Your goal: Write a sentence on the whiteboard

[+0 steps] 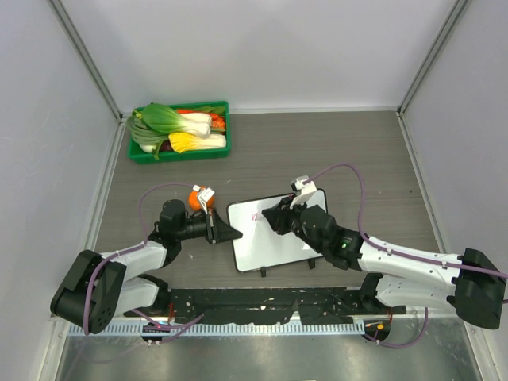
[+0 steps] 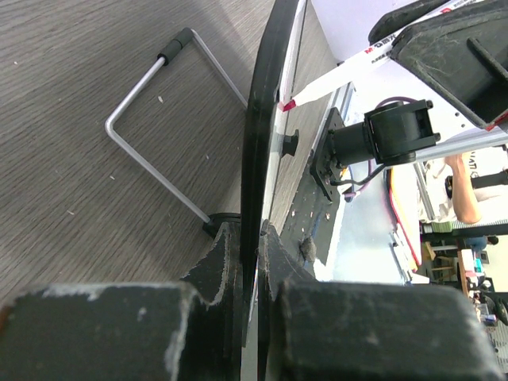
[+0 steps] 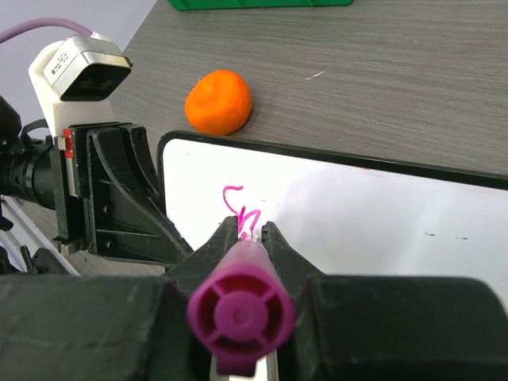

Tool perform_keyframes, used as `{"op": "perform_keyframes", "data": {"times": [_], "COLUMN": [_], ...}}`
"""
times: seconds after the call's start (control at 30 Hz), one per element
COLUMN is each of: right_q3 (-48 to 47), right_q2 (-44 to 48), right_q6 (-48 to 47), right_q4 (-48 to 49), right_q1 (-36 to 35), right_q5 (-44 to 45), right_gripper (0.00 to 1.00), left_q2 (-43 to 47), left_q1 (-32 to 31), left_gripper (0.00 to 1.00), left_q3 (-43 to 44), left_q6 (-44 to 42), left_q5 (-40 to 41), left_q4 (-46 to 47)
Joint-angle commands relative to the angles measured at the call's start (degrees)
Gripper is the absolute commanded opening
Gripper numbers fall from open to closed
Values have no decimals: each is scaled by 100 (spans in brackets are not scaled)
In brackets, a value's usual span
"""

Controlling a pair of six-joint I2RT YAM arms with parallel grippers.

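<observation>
so left gripper (image 2: 252,238) is pinched shut on the board (image 3: 357,214) edge, right gripper (image 3: 250,232) squeezes the marker (image 3: 240,313). Keep pressure light, strokes small, board steady.

Left arm extends rightward, left gripper (image 1: 232,232) clamped on the left edge of the whiteboard (image 1: 278,250). Right arm extends leftward, right gripper (image 1: 277,220) clamped around a pink marker (image 3: 240,313).

Green tray (image 1: 179,156) of vegetables (image 1: 171,119) far left, orange (image 3: 219,101) on grey table (image 1: 333,151)
</observation>
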State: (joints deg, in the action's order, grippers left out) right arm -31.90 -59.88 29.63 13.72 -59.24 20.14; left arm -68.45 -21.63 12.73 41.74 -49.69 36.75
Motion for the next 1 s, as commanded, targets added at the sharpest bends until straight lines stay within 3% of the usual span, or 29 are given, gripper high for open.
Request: {"op": "perform_keyframes", "data": {"times": [0.0, 0.97], "right_q3": [131, -53], "right_q2": [-33, 169], "right_q6": [34, -71], "right_q4": [-159, -70], "right_q1": [18, 18], "right_q5": [113, 1027], "right_gripper": [1, 1], "left_q2": [-28, -28], "left_q1": [18, 18], "left_gripper": [0, 0], "left_q3": [-25, -25], "left_q6": [-473, -465], "left_q5": [592, 575], "left_q4": [-256, -239]}}
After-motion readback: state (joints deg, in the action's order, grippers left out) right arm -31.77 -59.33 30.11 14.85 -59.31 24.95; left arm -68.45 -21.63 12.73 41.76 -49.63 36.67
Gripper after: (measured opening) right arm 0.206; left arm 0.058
